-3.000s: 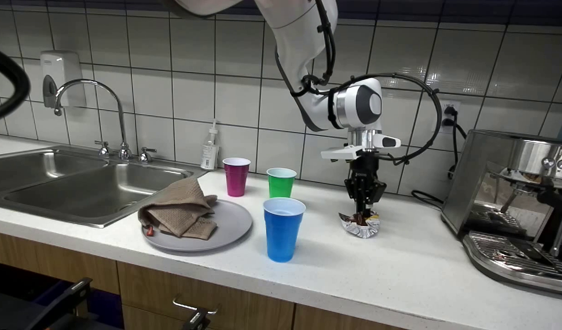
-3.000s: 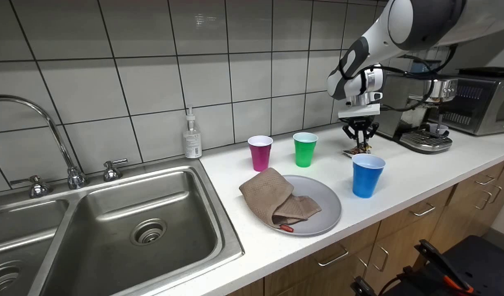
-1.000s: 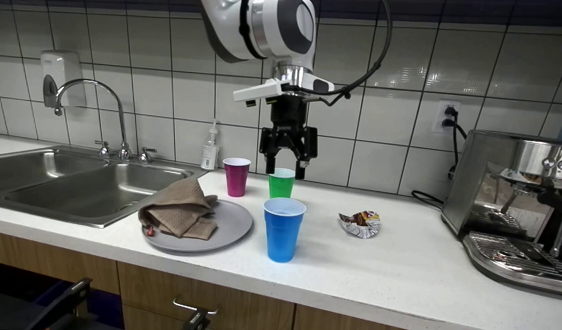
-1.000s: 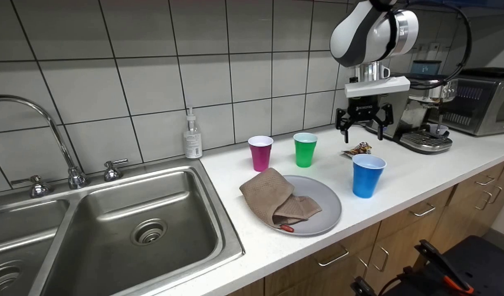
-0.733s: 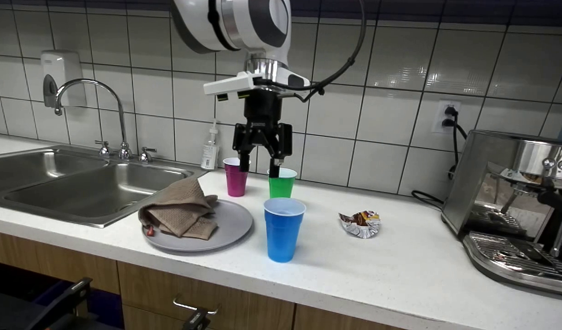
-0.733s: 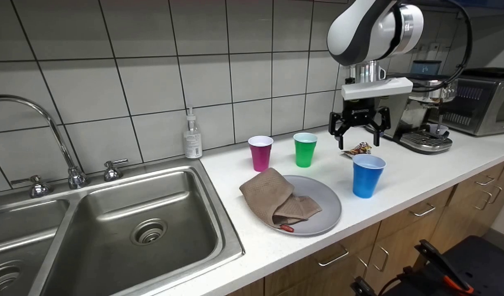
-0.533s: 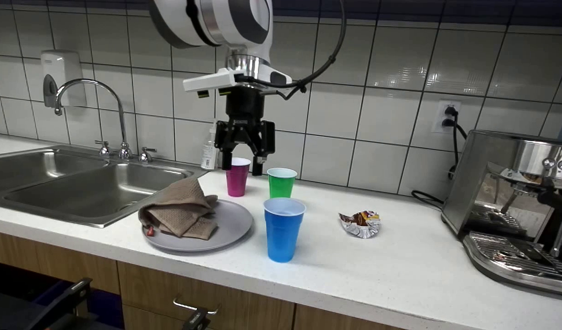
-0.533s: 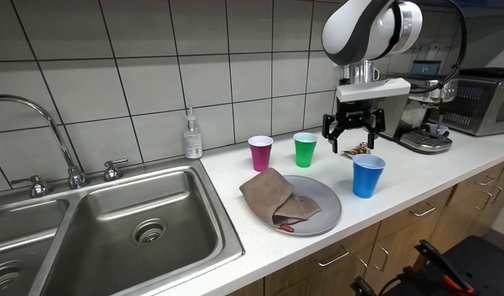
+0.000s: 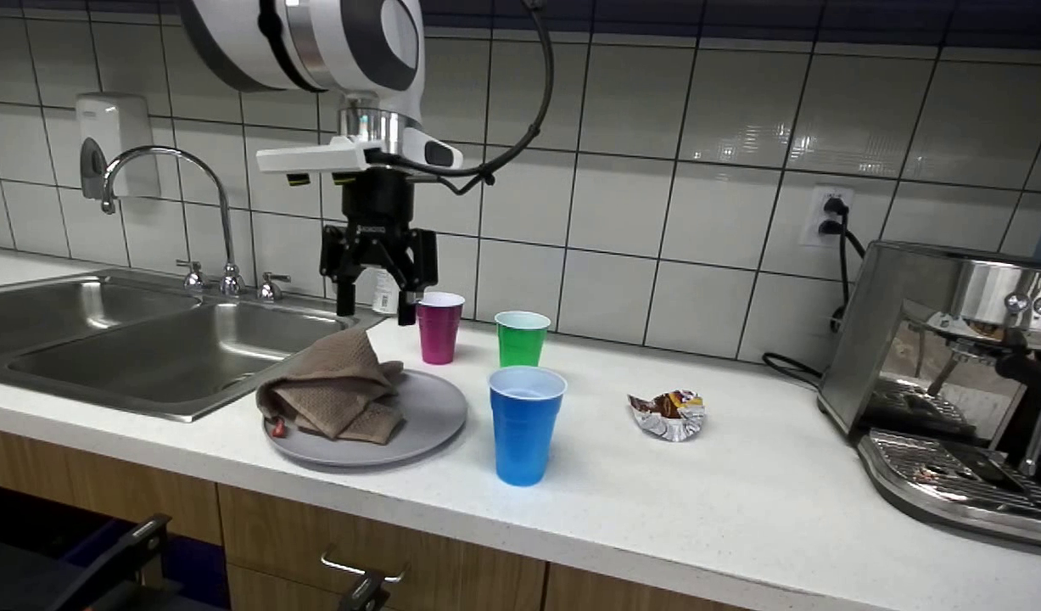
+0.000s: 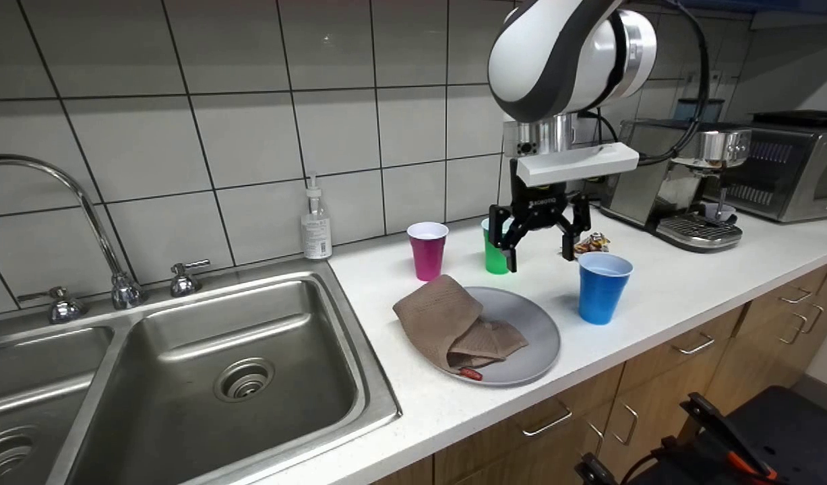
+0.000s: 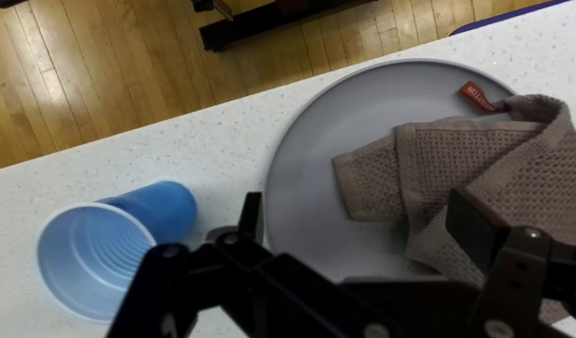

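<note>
The pincer (image 9: 376, 314) is released: its two fingers are spread well apart, and it hangs in the air above the grey plate (image 10: 541, 337), apart from it. The brown towel (image 9: 338, 390), which is the thing nearest to the pincer, lies folded on this plate, and one part of it passes over the rim on the side of the sink (image 10: 376, 397). Between the plate and the sink runs a strip of white counter (image 9: 741, 484). The plate is also near to the front edge of the counter, and so is the blue cup (image 9: 524, 437), which stands upright beside the plate without touching it. Farther back, the purple cup (image 10: 428, 254) and the green cup (image 9: 520, 342) stand nearer to the tiled wall (image 9: 622, 212), with some counter between them. The foil wrapper (image 9: 671, 417) lies past the blue cup, toward the coffee machine (image 9: 876, 322), and a broad piece of counter separates it from this machine. The wrist view shows best the letters on the towel's red tag (image 11: 478, 96), the rings inside the blue cup, and the wooden floor (image 11: 104, 70) beyond the counter edge. In an exterior view, the soap bottle (image 10: 316, 232) is seen with its whole label, and an oven-like box (image 10: 777, 168) stands beyond the coffee machine. In an exterior view, a wall dispenser (image 9: 117, 144) is visible behind the tap (image 9: 231, 282), while the pincer covers a part of the soap bottle.
</note>
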Controlling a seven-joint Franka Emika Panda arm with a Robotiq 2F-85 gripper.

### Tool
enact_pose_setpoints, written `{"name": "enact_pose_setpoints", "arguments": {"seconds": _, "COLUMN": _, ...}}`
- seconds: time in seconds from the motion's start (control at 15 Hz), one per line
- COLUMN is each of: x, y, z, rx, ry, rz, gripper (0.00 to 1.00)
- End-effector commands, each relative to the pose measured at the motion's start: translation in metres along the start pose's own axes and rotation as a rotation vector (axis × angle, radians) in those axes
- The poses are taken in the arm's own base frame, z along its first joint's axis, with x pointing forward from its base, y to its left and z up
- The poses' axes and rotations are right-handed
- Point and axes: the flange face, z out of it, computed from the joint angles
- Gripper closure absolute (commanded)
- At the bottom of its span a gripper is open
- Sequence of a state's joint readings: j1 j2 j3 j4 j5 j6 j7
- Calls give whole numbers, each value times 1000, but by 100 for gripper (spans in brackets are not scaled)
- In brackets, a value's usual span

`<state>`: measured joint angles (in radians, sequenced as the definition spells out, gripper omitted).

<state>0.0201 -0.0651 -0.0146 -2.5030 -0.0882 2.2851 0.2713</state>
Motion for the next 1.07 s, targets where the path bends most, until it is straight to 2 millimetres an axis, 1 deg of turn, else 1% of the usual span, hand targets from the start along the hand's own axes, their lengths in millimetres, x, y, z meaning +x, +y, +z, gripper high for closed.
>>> {"name": "enact_pose_setpoints", "arguments": {"seconds": 0.0, "x": -2, "y": -29, "z": 3, "rx": 29, "ry": 13, "rz": -85, "gripper": 0}}
{"name": "enact_pose_setpoints", "arguments": {"seconds": 0.27, "x": 0, "y": -61, "z": 11, "rx": 43, "ry": 16, "rz": -165, "gripper": 0}}
{"name": "enact_pose_setpoints", "arguments": {"seconds": 0.47, "x": 5, "y": -78, "z": 18, "rx": 45, "ry": 12, "rz": -215, "gripper": 0}}
{"name": "enact_pose_setpoints", "arguments": {"seconds": 0.73, "x": 19, "y": -94, "z": 29, "rx": 55, "ry": -13, "rz": -255, "gripper": 0}}
{"name": "enact_pose_setpoints", "arguments": {"seconds": 1.0, "x": 41, "y": -106, "z": 37, "rx": 59, "ry": -24, "rz": -275, "gripper": 0}}
